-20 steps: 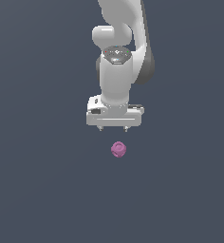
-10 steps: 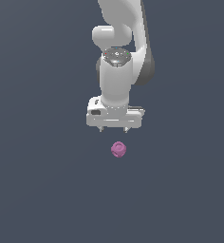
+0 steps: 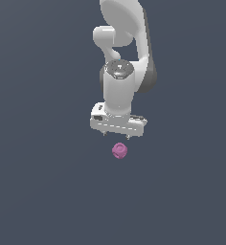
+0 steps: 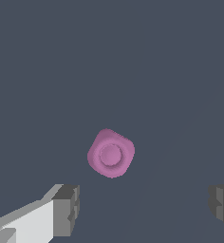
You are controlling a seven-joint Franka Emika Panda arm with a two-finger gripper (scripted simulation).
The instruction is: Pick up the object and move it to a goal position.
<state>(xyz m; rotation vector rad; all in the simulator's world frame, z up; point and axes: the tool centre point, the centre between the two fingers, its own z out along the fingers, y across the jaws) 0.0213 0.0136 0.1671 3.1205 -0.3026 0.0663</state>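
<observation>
White arm (image 3: 122, 62) reaching down from the top of the exterior view, wrist pointing straight at the flat dark grey-blue floor (image 3: 43, 182). Pincer (image 3: 116, 135) hanging at the arm's end, spread wide, gripping nothing; only two short finger tips showing under the broad white hand body in the exterior view. In the wrist view, two grey finger pads (image 4: 66, 210) well apart, with bare floor between them.

Small pink-purple object (image 3: 119, 150) lying alone on the floor, just below the pincer in the exterior view, apart from it, with a clear gap between the finger tips and the lump. Roundish and knobbly, with a raised circular boss on its face, plainest in the wrist view (image 4: 111, 153). Much narrower than the hand body above it. In the wrist view, sitting beyond the line between the two pads, closer to the pad with the white finger body attached, touching neither.
</observation>
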